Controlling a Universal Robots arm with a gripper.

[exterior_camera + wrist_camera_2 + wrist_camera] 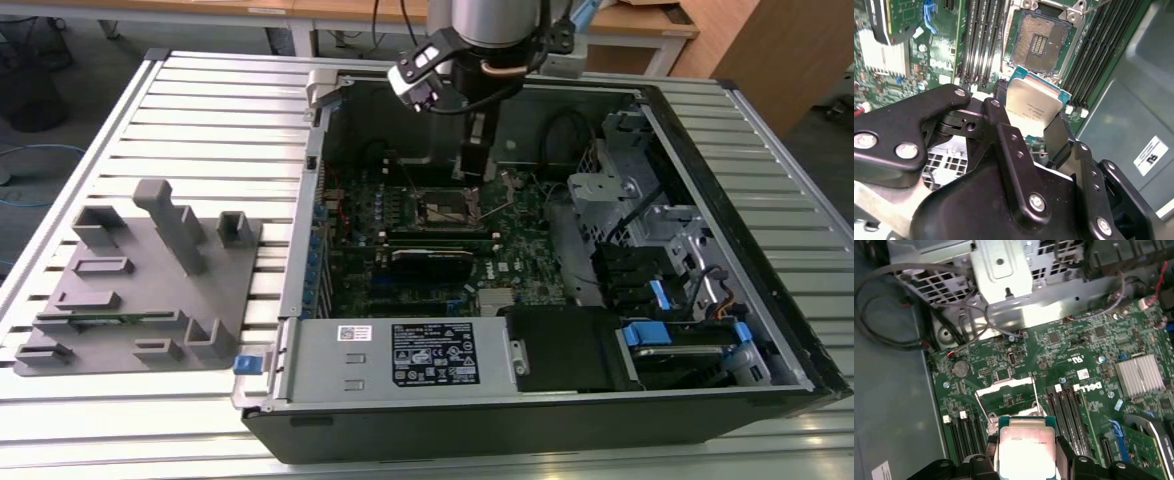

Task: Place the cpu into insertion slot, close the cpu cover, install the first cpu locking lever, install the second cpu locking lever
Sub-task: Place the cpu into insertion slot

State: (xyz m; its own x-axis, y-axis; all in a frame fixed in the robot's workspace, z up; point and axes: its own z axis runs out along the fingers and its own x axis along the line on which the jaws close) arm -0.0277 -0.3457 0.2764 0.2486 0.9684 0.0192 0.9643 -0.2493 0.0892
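While it hangs near the open socket (1041,40), the gripper (1029,125) is clamped tight on the cpu's (1031,102) two sides.

A ribbed metal table (200,110) stands on grey floor (114,45), with wooden desks (650,22) behind it.

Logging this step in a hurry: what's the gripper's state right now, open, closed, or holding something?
The gripper is shut on the cpu, clamped by two opposite edges; the socket is empty.
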